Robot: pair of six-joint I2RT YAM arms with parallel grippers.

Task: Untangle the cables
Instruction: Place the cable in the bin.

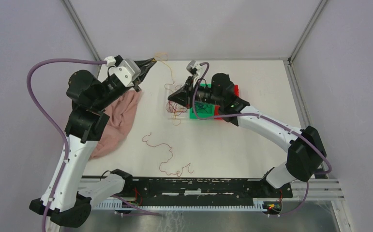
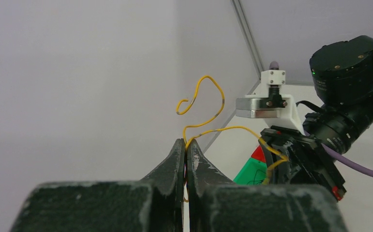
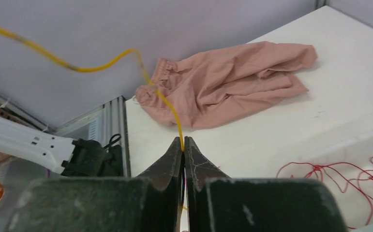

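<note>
Entry: cable untangling, state at this moment.

Left gripper (image 2: 186, 147): jaws pressed together, clamped on a thin orange-yellow cable (image 3: 169, 113) near the back-left corner of the white table (image 1: 257, 140). A free end of that cable curled in loops above the fingertips in the left wrist view.

Right gripper (image 3: 183, 145): jaws also together, pinching the same orange-yellow cable at a second place, above the clear bin beside the green and red bins (image 1: 201, 111) at mid-table. The cable ran through the air between the two grippers, curved rather than straight.

Done, as far as visible: one long thin red cable (image 1: 171, 153) lay alone on the bare table nearer the arm bases, well apart from everything else, touching no other wire. Judged as separated.

Left to do: a tangle of red and yellow wires (image 1: 174, 112) sat in the clear bin, below the right gripper. Whether the held yellow cable was free of this tangle, I could not tell. Loose red strands (image 3: 339, 174) showed in the right wrist view, looped over one another.

A crumpled pink cloth (image 1: 121, 116) lay at the left of the table, clear of the wires.

Estimate: early to middle; one cable out, one in hand, the tangle not yet resolved.
</note>
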